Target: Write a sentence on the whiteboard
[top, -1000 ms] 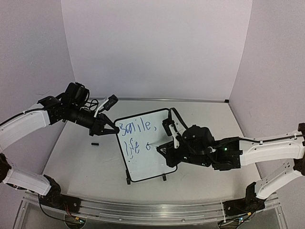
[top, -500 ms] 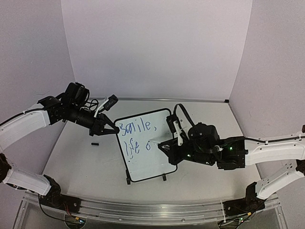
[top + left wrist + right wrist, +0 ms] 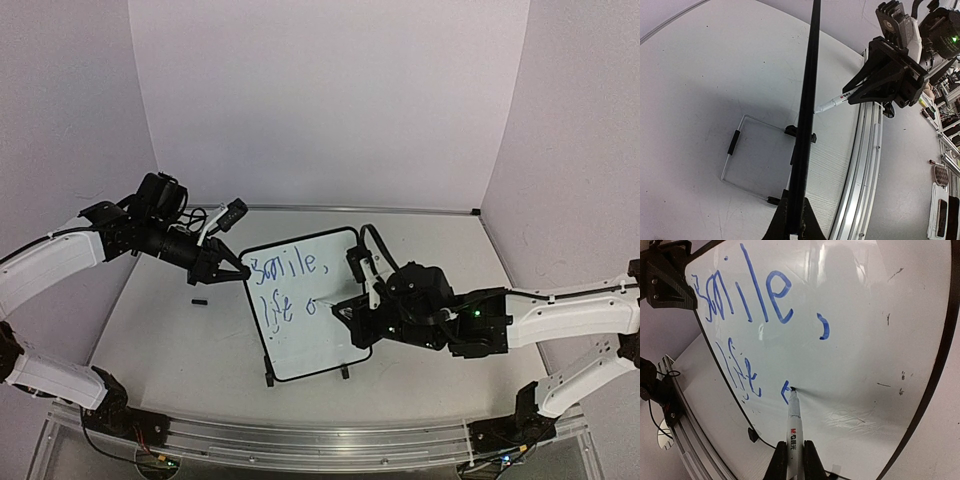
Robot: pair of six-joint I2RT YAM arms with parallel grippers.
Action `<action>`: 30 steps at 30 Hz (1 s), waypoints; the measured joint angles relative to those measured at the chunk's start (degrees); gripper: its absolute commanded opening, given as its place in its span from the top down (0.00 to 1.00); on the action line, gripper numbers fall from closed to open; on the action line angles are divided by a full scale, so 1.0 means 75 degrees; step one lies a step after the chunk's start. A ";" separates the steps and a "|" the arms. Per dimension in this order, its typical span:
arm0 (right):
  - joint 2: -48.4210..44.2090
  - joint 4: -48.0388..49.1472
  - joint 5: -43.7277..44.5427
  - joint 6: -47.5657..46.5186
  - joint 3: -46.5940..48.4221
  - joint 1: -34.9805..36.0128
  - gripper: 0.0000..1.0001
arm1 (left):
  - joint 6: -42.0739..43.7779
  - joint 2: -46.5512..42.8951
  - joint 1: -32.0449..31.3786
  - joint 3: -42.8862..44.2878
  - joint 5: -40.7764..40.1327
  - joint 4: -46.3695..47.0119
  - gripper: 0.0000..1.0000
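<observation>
**A:** Two arms are out. How do they sit?

**B:** The left one comes in from the left with its elbow up and its forearm sloping down to the board's (image 3: 310,345) left edge. The right one lies low and long from the right side, with its wrist turned to face the white surface.

**A:** And the left pincer (image 3: 230,272)?

**B:** Pressed together on the black frame, as the left wrist view shows with the board edge-on between its fingers.

**A:** The right pincer (image 3: 348,310)?

**B:** Pinched on a marker (image 3: 792,427), whose barrel runs out between the fingers. Its tip touches the board at a small blue curve just after "life".

**A:** Where is the board?

**B:** Standing on the worktop (image 3: 160,350) between the arms, its face toward the right arm. The writing (image 3: 755,295) is blue: "Smile," on top, "life" below, with the curve beside it.
</observation>
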 measured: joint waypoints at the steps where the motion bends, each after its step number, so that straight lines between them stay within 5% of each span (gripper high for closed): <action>1: 0.0000 -0.0006 0.0014 0.0009 0.0000 0.0000 1.00 | 0.0000 0.0000 0.0000 0.0000 0.0000 0.0000 1.00; 30: -0.0666 -0.0079 0.0041 -0.0051 -0.0309 -0.0003 1.00 | 0.0003 0.0017 0.0015 -0.0001 0.0017 0.0000 1.00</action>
